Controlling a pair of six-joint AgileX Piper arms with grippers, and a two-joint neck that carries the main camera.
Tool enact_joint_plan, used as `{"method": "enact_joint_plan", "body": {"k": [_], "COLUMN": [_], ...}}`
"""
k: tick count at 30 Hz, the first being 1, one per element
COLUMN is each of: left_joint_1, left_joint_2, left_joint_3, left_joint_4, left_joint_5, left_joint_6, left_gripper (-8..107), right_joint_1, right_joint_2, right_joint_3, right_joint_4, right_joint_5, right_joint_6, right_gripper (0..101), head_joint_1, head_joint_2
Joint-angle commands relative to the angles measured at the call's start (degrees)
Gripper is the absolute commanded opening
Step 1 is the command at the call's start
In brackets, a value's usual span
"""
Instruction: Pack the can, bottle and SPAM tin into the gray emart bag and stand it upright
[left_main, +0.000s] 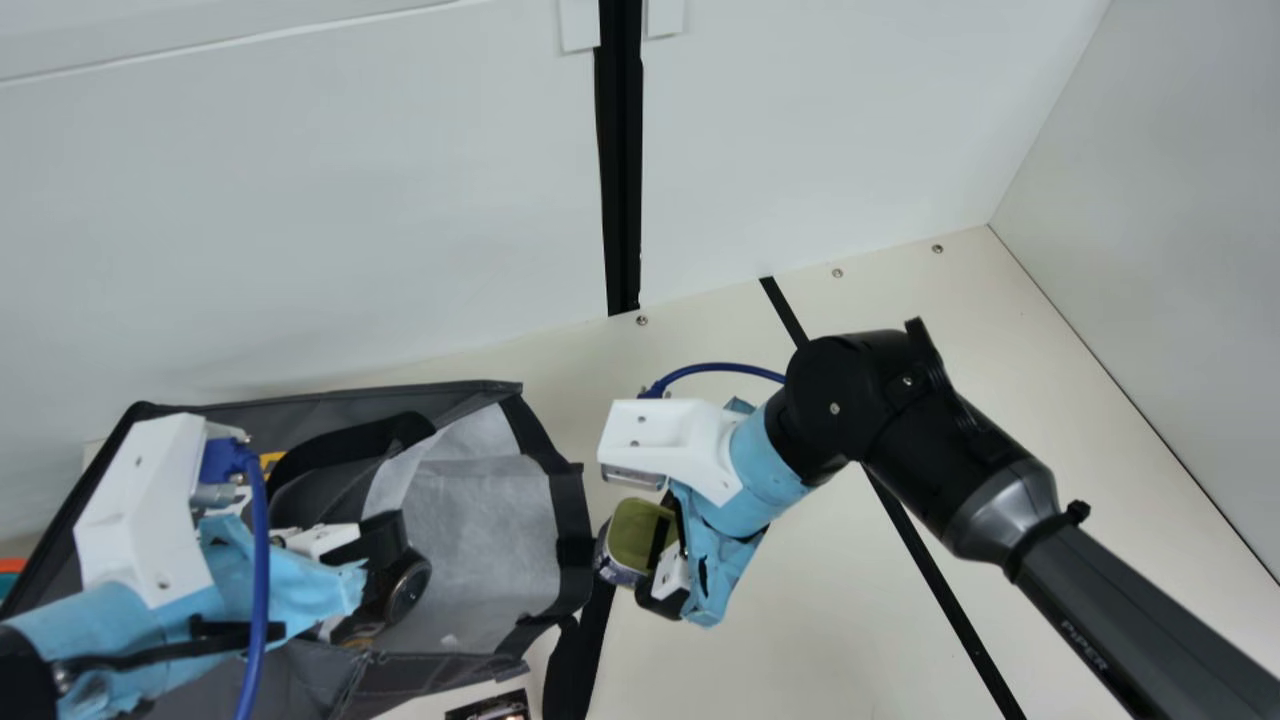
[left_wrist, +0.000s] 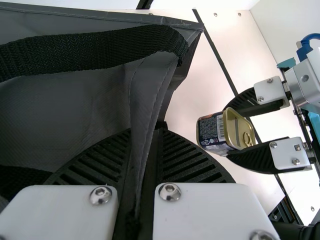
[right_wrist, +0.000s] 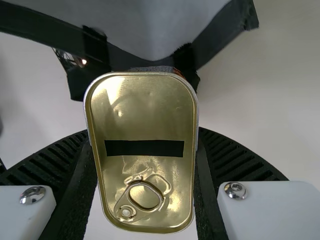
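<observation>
Holding the SPAM tin (left_main: 632, 532) snug in the right gripper (left_main: 646, 560), one black finger pressed on each side. Kept up close to the open mouth of the gray emart bag (left_main: 480, 535), just outside it, with the shiny gold lid and pull ring turned toward the right wrist camera. Pinching a fold at the bag's edge with the left gripper (left_main: 398, 562), squeezed tight, near a black strap (left_wrist: 100, 50). Lying on the cream table (left_main: 800, 620), showing pale cloth inside the bag.
</observation>
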Motion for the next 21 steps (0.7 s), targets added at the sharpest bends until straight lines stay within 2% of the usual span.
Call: {"method": "enact_joint_plan", "body": {"k": [1,21], "left_joint_1": [0.0,0.0], "left_joint_2": [0.0,0.0], "left_joint_3": [0.0,0.0], "left_joint_4": [0.0,0.0], "left_joint_5": [0.0,0.0], "left_joint_6": [0.0,0.0], "left_gripper": [-8,-8], "right_joint_1": [0.1,0.5], "right_joint_2": [-0.1,0.0], "right_joint_3": [0.3,4.2], "right_joint_4": [1.4,17.5], "right_joint_5": [-0.7,-8.7], "right_joint_6": [-0.2,-8.4], "right_gripper": [0,0], "head_joint_1": [-1.3,-1.3], "head_joint_2": [-0.1,-0.1]}}
